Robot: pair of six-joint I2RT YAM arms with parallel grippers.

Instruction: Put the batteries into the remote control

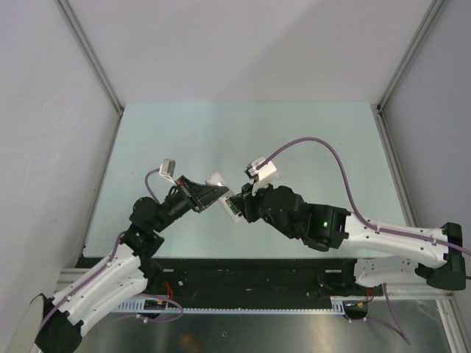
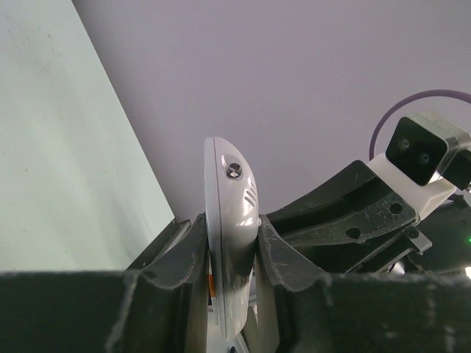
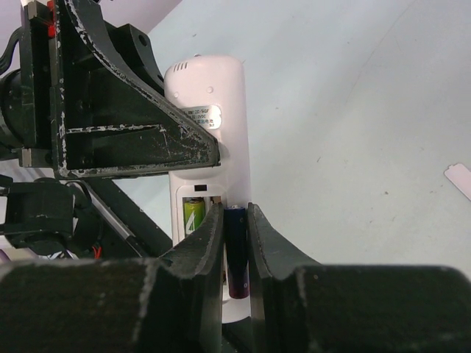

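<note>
My left gripper (image 1: 212,193) is shut on the white remote control (image 2: 232,213) and holds it edge-on above the table. In the right wrist view the remote (image 3: 210,110) shows its back with the compartment open. The green battery (image 3: 193,215) sits in the compartment's left slot. My right gripper (image 3: 235,215) is shut on the purple battery (image 3: 235,254), holding it upright right at the compartment's right slot. Whether it touches the slot I cannot tell. In the top view my right gripper (image 1: 239,204) meets the left one over the middle of the table.
A pale green table (image 1: 221,132) lies between grey walls with metal rails. A small white flat piece (image 3: 458,179) lies on the table at the right edge of the right wrist view. A purple cable (image 1: 324,147) loops over the right arm.
</note>
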